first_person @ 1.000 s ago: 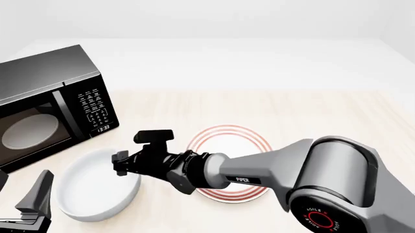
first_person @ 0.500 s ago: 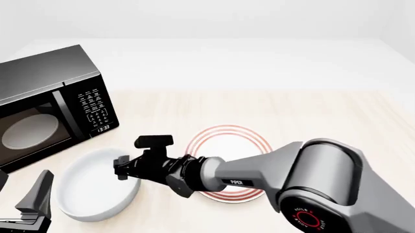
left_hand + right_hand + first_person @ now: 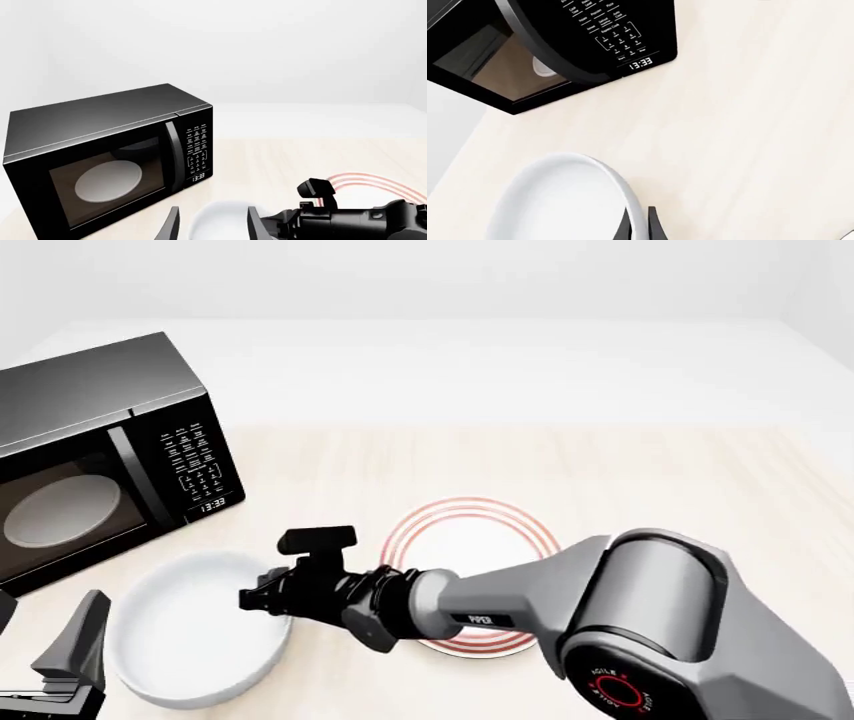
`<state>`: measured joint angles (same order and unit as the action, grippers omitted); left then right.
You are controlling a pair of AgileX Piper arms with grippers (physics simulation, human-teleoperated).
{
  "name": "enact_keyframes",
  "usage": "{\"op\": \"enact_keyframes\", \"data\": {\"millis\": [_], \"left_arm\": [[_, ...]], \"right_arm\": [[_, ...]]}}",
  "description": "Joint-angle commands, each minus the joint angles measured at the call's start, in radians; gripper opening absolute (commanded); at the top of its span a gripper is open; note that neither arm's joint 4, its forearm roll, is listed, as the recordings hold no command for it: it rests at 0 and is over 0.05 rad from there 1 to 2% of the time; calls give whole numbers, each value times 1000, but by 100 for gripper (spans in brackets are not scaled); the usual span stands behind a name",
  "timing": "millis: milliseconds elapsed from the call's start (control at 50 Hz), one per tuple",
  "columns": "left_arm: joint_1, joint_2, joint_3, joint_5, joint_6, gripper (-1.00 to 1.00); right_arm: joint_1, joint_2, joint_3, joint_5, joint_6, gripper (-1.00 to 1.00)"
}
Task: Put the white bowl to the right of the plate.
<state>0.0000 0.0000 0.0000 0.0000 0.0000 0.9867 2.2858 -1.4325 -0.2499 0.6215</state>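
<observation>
The right gripper [image 3: 258,597] sits at the edge of the white bowl [image 3: 194,640] on the side nearest the plate [image 3: 470,578]. In the right wrist view its two fingers [image 3: 650,227] stand one on each side of the bowl's thick rim, very close together. It looks like they pinch the rim, but I cannot tell for sure that they press it. The bowl is left of the plate and just in front of the microwave [image 3: 100,455]. It has to go past the plate to the plate's right side, so it must be carried the way the right arm came in. The left gripper [image 3: 212,226] is open and waits near the bowl, holding nothing.
</observation>
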Motion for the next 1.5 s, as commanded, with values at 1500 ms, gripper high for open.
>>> {"op": "enact_keyframes", "data": {"millis": [1500], "left_arm": [[0,0,0,0,0,100]], "right_arm": [[-632,-639,627,-107,-212,-100]]}}
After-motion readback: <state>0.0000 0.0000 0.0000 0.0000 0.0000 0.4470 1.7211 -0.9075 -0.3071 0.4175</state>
